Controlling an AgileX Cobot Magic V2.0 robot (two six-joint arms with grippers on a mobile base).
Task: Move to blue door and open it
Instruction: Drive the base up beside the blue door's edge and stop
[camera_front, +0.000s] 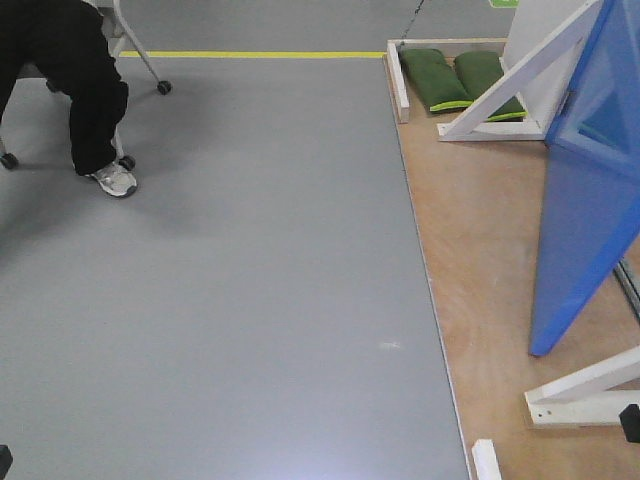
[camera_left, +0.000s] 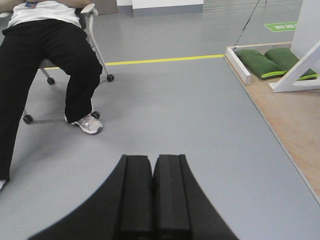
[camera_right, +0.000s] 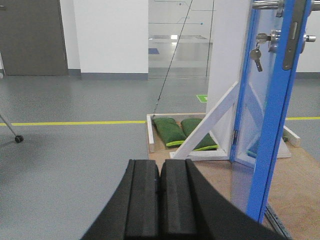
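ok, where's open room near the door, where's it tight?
Open: grey floor between the yellow line, the seated person and the plywood platform; also bare plywood between its edge and the blue door. Tight: around the door, white braces and green sandbags.

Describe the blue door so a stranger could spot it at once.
Find the plywood platform at the right of the grey floor. On it, flanked by white wooden braces, stands the blue door, seen nearly edge-on. It is the only glossy bright-blue panel there, with a key hanging from its steel lock.
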